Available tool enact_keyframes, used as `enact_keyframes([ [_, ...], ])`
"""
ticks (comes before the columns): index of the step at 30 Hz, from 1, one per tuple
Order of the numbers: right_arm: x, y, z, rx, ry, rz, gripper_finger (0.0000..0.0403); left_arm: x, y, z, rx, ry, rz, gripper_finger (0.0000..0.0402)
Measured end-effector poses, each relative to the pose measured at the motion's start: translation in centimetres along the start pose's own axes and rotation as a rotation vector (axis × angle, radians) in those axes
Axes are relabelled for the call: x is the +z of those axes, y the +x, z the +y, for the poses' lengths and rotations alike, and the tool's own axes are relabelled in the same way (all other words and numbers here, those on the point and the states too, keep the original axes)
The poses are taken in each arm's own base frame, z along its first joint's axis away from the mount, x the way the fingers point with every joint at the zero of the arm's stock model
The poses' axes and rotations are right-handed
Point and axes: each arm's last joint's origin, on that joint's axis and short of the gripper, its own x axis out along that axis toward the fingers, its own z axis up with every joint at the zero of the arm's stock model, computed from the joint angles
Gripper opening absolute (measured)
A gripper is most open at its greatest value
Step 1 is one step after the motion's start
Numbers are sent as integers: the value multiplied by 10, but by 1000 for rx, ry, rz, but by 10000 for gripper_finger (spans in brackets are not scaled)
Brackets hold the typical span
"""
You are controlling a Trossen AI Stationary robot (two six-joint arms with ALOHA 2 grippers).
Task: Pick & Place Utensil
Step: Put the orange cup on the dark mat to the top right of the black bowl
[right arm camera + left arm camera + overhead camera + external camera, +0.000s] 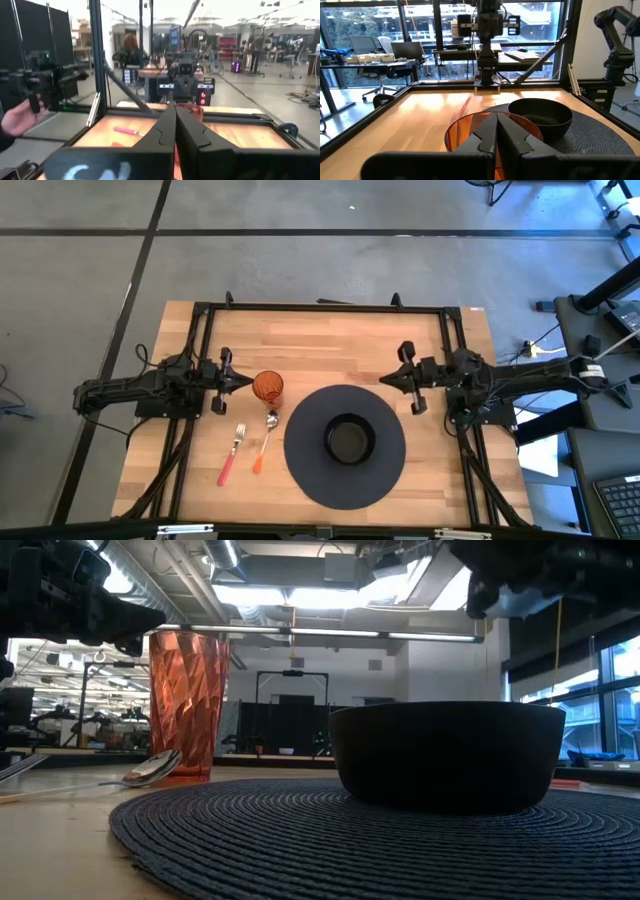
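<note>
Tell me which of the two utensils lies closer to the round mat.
The spoon with the orange handle. The pink-handled fork lies on its far side, away from the mat.

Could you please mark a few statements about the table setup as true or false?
1. The bowl sits on the round mat. True.
2. The fork lies inside the bowl. False: it lies on the bare table, left of the spoon.
3. The orange cup stands upright beside the mat. True.
4. The left gripper holds the spoon. False: its fingers are shut on nothing, next to the cup.
5. The right gripper is shut and empty, above the mat's far edge. True.
6. The spoon rests on the mat. False: it lies on the wood between fork and mat.
</note>
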Motion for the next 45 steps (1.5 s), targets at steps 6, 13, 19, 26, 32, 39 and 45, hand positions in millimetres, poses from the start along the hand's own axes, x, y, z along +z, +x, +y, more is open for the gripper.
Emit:
enact_keyframes([
  [6,-16,-12,-10,-57,-4,11,2,0,0,0,0,0,-1,4],
  [13,-19,-16,-13,-19,6,-15,1,0,0,0,0,0,0,4],
  [19,-27,-21,-18,-63,3,2,1,0,0,0,0,0,0,4],
  [26,-37,-28,-25,-117,-11,35,1,0,0,0,0,3,0,4],
  [32,-45,-34,-30,-164,-27,56,1,0,0,0,0,18,0,4],
  [39,-48,-35,-32,-152,-27,87,1,0,0,0,0,0,0,4],
  [45,-48,-35,-32,-151,-14,89,5,1,0,0,0,-4,-12,4],
])
